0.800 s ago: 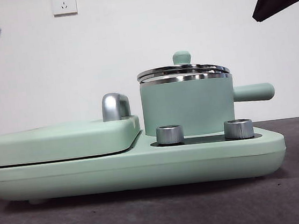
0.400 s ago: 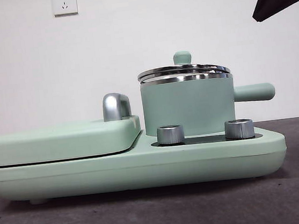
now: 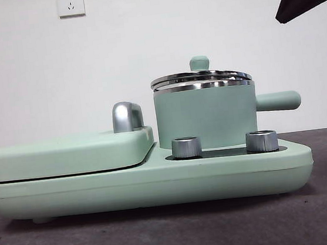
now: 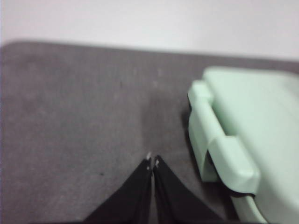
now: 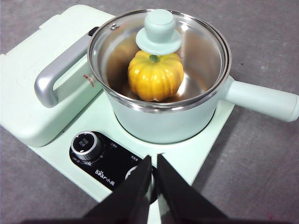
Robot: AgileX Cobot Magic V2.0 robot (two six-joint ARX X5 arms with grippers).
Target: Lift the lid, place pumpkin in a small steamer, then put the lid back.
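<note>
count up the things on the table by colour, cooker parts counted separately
Mint green: 4 - wide base unit, flat rectangular grill cover, cylindrical steamer pot with side handle, knob of the clear glass lid
Steel: 3 - two dials, curved cover handle
Yellow-orange: 1 - ribbed toy pumpkin
Total: 8

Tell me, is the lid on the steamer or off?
On. The lid sits on the small steamer, its rim on the pot's rim, with the pumpkin inside.
</note>
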